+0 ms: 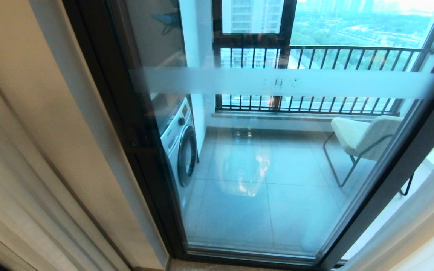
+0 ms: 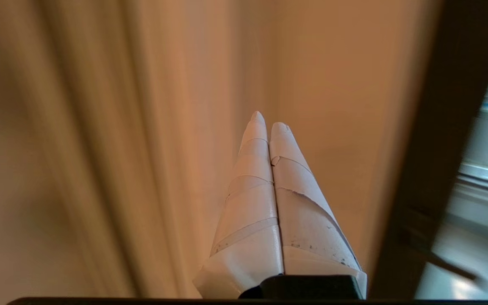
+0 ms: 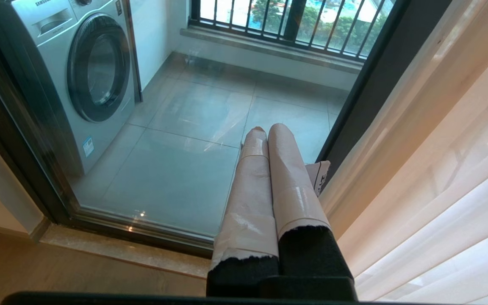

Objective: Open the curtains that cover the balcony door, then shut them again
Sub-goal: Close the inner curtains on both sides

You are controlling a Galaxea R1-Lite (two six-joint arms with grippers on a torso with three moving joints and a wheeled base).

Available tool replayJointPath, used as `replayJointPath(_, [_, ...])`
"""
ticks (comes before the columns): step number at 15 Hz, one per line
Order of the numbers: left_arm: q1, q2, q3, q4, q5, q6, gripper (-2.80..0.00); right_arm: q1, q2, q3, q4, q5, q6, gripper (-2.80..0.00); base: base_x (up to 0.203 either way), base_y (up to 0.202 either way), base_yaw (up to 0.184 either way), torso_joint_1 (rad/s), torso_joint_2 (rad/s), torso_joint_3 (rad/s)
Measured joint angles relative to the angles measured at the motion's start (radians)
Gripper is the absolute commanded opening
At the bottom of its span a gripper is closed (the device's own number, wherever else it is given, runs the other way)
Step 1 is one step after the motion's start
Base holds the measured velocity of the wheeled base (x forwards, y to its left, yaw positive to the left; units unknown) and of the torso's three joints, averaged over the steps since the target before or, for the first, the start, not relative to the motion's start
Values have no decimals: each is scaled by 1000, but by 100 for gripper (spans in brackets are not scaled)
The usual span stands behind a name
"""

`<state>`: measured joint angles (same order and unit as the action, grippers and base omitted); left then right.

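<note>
The balcony door fills the middle of the head view: a glass panel in a dark frame with a frosted band across it, uncovered. The sheer white curtains hang gathered at its right edge, and neither arm shows in this view. My left gripper is shut and empty, its taped fingers pointing at beige fabric folds just left of the dark door frame. My right gripper is shut and empty. It points low at the door glass, with the sheer curtains close beside it.
Behind the glass stand a washing machine on the left, a pale chair on the right and a black-barred railing at the back. Thick beige drapes hang left of the door frame. A stone sill runs below the door.
</note>
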<state>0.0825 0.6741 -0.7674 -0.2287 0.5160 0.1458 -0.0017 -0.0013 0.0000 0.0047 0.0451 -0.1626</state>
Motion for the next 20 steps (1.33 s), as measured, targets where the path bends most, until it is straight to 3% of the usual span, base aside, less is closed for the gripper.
replayJointPath(3, [210, 205, -143, -3, 169, -18, -280, 0, 0, 0, 0, 0, 0, -280, 0, 0, 0, 0, 0, 0])
replayJointPath(7, [464, 424, -242, 11, 202, -76, -280, 0, 0, 0, 0, 0, 0, -280, 0, 0, 0, 0, 0, 0])
replayJointPath(9, [520, 515, -297, 50, 206, -138, -280, 0, 0, 0, 0, 1, 0, -280, 0, 0, 0, 0, 0, 0])
replayJointPath(12, [543, 619, -395, 164, 204, -226, -280, 0, 0, 0, 0, 1, 0, -280, 0, 0, 0, 0, 0, 0])
replayJointPath(13, [544, 639, -415, 206, 202, -253, 0, 0, 0, 0, 0, 1, 0, -280, 0, 0, 0, 0, 0, 0])
replayJointPath(20, [516, 679, -434, 259, 197, -279, 0, 0, 0, 0, 0, 0, 0, -280, 0, 0, 0, 0, 0, 0])
